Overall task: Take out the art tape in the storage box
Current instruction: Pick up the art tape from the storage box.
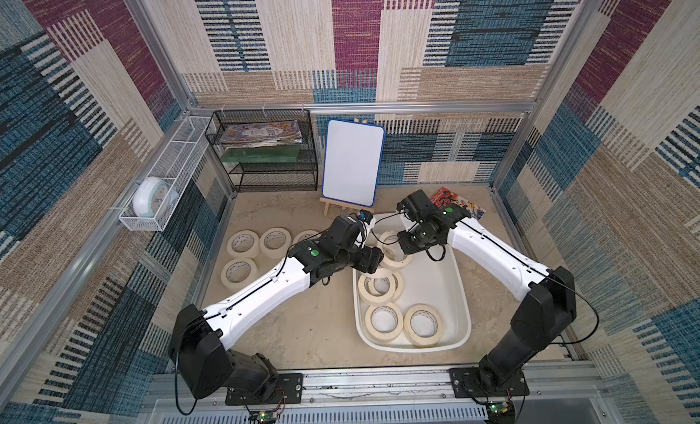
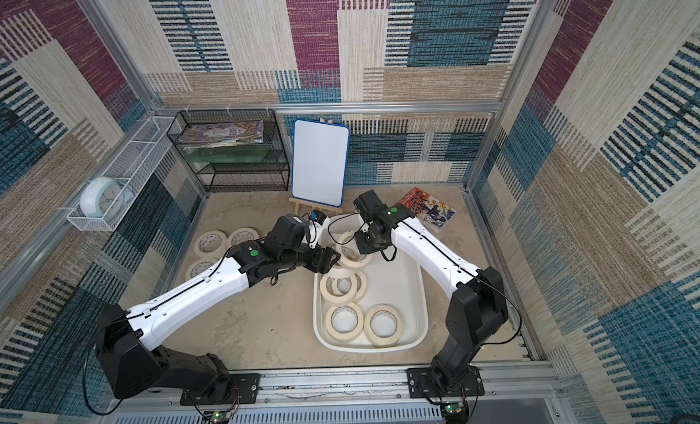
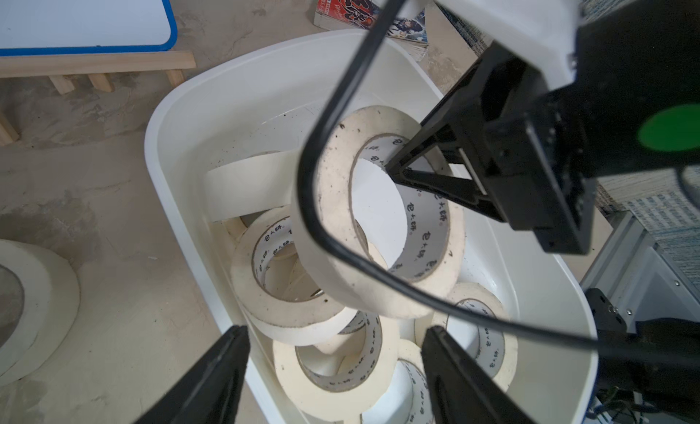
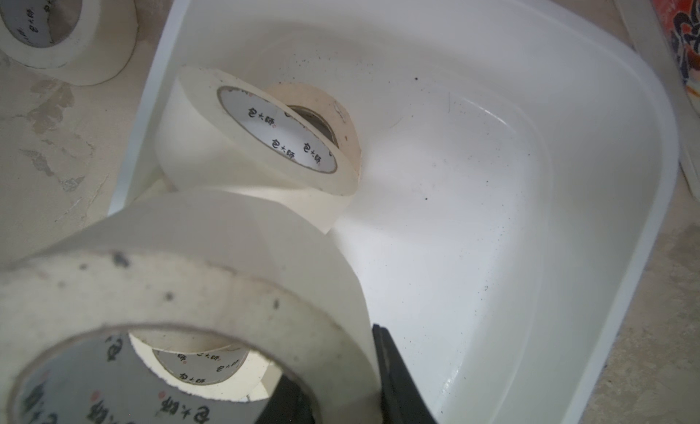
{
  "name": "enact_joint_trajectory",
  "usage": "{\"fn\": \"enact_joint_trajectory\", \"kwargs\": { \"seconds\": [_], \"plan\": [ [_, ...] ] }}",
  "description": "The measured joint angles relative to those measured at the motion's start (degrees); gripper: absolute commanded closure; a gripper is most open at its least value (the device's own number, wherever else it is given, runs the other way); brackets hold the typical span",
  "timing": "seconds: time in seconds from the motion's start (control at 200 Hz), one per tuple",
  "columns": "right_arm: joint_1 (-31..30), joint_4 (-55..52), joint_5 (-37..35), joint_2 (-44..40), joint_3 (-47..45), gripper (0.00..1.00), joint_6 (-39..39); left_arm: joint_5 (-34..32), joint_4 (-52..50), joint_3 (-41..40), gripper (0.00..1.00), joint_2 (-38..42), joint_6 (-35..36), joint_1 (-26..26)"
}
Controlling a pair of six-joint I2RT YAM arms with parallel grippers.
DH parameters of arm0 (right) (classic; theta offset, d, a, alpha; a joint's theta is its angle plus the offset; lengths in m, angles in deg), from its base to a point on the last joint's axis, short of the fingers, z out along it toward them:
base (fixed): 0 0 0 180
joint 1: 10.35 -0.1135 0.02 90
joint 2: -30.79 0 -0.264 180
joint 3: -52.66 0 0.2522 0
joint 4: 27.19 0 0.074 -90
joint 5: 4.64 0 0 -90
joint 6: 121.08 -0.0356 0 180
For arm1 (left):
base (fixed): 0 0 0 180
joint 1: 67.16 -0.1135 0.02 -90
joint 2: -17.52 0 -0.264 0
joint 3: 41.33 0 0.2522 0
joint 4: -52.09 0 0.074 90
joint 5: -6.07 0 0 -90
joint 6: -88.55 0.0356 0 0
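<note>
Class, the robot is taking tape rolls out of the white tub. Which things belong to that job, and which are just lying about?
Job: tape rolls, tub, right gripper holding one roll, left gripper open.
Lying about: whiteboard, rack, clock, basket, comic.

Storage box (image 1: 435, 282) sat R of centre on bench (image 1: 303, 327), long axis front-to-back. Art tape rolls (image 1: 368, 323) lay in its near half & along L side; one roll (image 3: 337, 183) hung tilted over far end in right end effector (image 3: 396, 171). Four more rolls (image 1: 232, 248) lay on bench L of box. Whiteboard (image 1: 352, 160) stood behind; rack (image 1: 276, 176) back-L; comic (image 1: 466, 208) back-R.
</note>
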Motion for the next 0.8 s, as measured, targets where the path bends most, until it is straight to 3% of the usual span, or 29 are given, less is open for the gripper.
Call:
{"fn": "enact_joint_trajectory", "kwargs": {
  "seconds": [0.461, 0.511, 0.731, 0.796],
  "plan": [
    [-1.6, 0.0, -0.2, -1.4, -0.7, 1.0, -0.9, -0.5, 9.3, -1.0, 0.21, -5.9, -5.6, -0.1],
    [-1.8, 0.1, 0.3, -1.7, -1.1, 1.0, -1.1, -0.6, 10.0, -1.0, 0.27, -6.4, -6.1, -0.1],
    [-2.0, 1.0, 0.3, -2.5, -2.0, 1.0, -2.1, -1.9, 11.1, 0.5, 0.8, -8.2, -8.3, -0.2],
    [-2.3, 1.5, 0.1, -2.5, -2.0, 1.0, -2.3, -3.4, 10.2, 0.9, 0.88, -8.2, -8.3, 0.0]
  ]
}}
